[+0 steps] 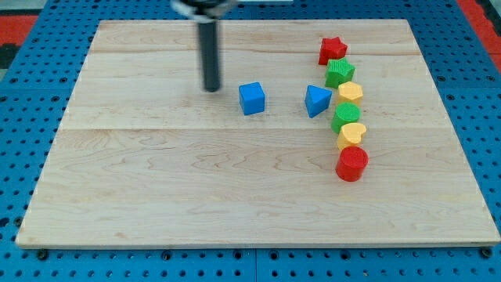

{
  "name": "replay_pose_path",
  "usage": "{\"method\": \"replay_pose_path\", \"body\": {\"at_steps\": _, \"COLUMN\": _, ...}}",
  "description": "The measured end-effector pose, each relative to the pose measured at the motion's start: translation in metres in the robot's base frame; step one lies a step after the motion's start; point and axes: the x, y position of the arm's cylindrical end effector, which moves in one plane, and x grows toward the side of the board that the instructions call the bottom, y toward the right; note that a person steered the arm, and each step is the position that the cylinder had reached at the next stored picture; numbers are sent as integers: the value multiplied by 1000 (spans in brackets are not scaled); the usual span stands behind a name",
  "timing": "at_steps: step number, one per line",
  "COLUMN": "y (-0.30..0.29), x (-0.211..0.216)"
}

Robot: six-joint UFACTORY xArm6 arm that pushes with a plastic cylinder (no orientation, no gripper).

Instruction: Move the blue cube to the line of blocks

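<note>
The blue cube sits on the wooden board, a little above the middle. My tip is just to the cube's left, a short gap away, not touching it. A blue triangular block lies to the cube's right. Beyond it, a line of blocks runs down the view's right: a red star, a green star-like block, a yellow block, a green block, a yellow block and a red cylinder.
The board lies on a blue perforated table. The rod's dark shaft rises from the tip to the view's top.
</note>
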Motion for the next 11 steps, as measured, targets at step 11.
{"method": "replay_pose_path", "body": {"at_steps": 11, "y": 85, "x": -45}}
